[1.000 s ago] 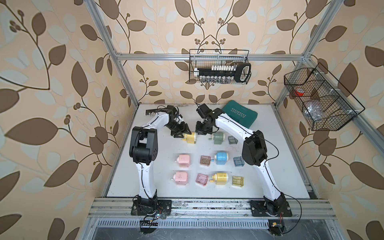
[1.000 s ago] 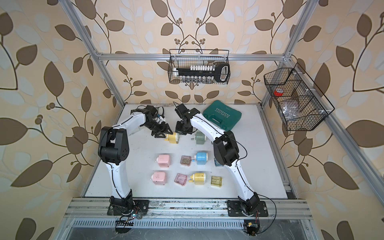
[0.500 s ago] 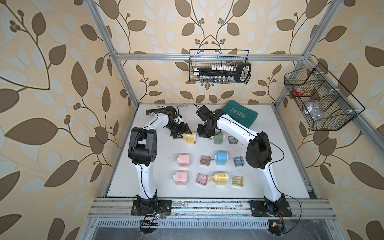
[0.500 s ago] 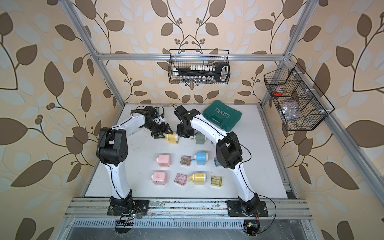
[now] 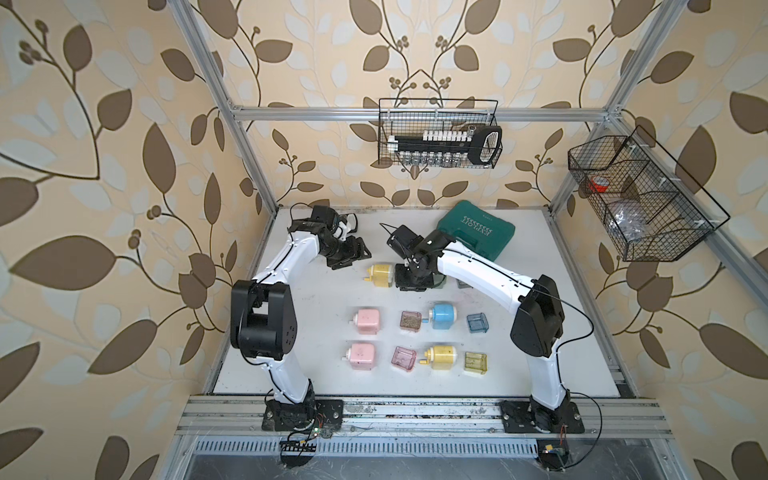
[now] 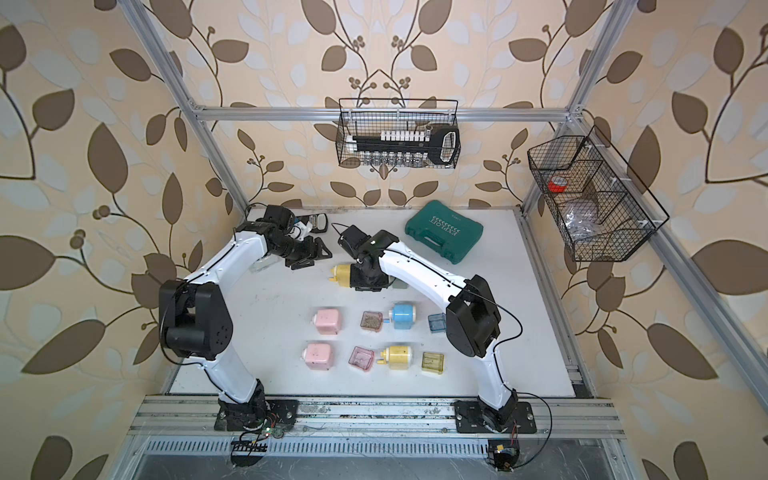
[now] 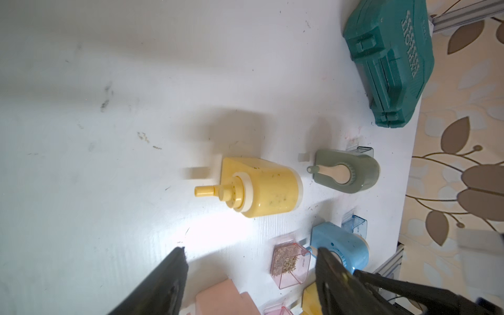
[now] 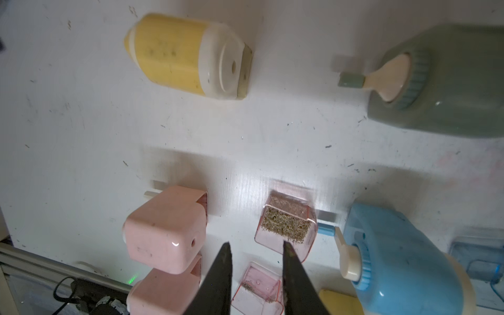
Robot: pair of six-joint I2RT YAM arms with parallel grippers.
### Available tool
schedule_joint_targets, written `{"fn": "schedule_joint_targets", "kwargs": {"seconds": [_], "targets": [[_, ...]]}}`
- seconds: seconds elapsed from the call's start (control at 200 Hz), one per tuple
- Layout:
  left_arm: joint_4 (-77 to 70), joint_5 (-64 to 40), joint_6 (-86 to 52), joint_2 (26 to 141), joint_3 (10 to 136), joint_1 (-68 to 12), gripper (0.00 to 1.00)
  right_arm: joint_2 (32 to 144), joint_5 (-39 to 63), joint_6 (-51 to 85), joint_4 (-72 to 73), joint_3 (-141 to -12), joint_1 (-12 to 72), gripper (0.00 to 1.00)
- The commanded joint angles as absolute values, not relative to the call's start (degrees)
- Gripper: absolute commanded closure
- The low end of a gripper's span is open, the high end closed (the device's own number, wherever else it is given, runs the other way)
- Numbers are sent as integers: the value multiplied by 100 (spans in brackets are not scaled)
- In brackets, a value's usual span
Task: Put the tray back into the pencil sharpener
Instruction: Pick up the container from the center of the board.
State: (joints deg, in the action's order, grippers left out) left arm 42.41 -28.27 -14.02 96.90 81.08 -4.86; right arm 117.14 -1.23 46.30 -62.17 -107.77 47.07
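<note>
Both left pincer (image 7: pixel 251 253) and right pincer (image 8: pixel 255 245) have parted, clear of the far yellow plastic sharpener (image 7: pixel 267 188); its tray (image 8: pixel 246 72) looks seated.

left arm (image 5: pixel 282 259) and right arm (image 5: pixel 478 270): white link shells, black joint housings, thin black cables clipped alongside, black base plates (image 5: pixel 328 409); fingers (image 8: pixel 218 281) matte black, tapered

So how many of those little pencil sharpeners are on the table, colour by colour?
Yellow sharpeners: 2
Pink sharpeners: 2
Blue sharpener: 1
Grey-green sharpener: 1
Total: 6
</note>
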Motion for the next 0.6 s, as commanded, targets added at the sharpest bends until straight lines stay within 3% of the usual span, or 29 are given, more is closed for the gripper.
{"fn": "schedule_joint_targets", "kwargs": {"seconds": [0.0,0.245,0.595], "targets": [[4539,-2267,-1523,9019,7739,-490,24,11531,-437,5102,-6479,-10559,4980,70],[4241,-1990,-1627,8526,6666,-488,29,11609,-961,5714,-6752,-10257,5460,70],[4118,-1934,-1610,8516,6416,-483,32,11570,-1289,6104,-6935,-9853,5537,73]]}}
